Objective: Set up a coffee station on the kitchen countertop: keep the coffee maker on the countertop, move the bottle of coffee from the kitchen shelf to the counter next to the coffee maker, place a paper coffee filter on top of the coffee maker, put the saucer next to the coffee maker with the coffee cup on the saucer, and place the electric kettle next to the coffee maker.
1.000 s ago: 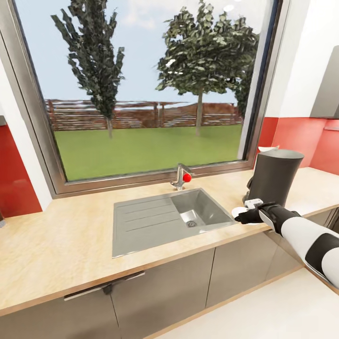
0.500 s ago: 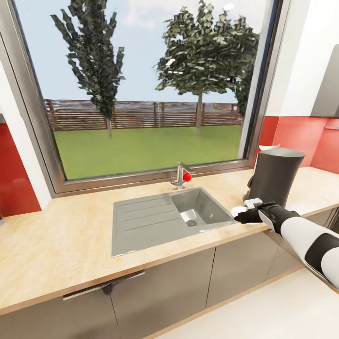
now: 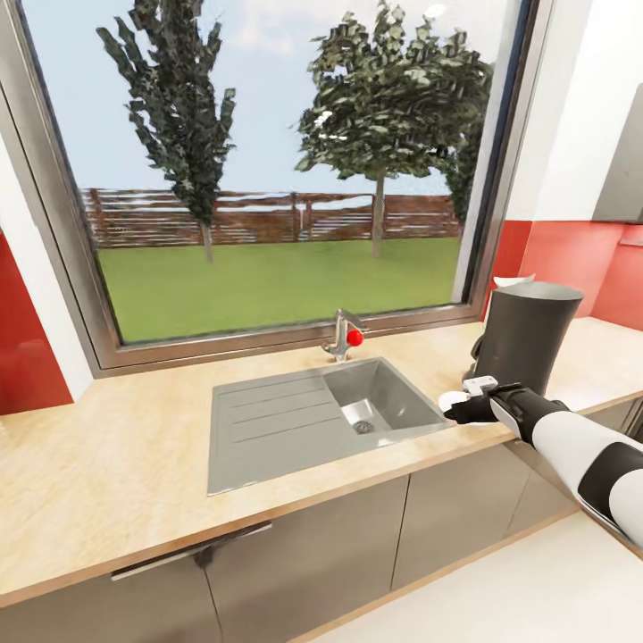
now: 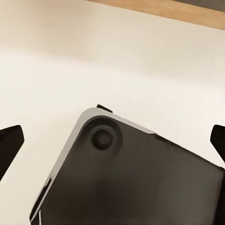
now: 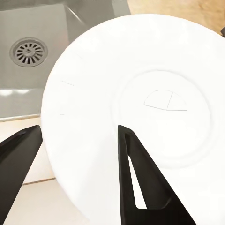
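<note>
The coffee maker (image 3: 525, 335), a tall dark grey cylinder, stands on the wood-grain countertop (image 3: 134, 446) at the right. Just in front of its left side, my right gripper (image 3: 464, 409) is shut on the white saucer (image 3: 449, 404), holding it low over the counter beside the sink's right edge. In the right wrist view the saucer (image 5: 154, 93) spreads wide, with one black finger (image 5: 136, 183) across its face and the other at its rim. My left gripper (image 4: 112, 140) is open, its dark tips far apart over a pale floor. A small white edge (image 3: 513, 280) peeks behind the coffee maker's top.
A grey steel sink (image 3: 313, 411) with a drainer is set in the counter's middle, with a tap (image 3: 344, 335) with a red knob behind it. A large window fills the wall. Red backsplash lies at both sides. Grey cabinet fronts (image 3: 446, 509) run below.
The whole head view has shifted slightly, so the camera moved. My right gripper and the saucer stay in the same spot beside the coffee maker.
</note>
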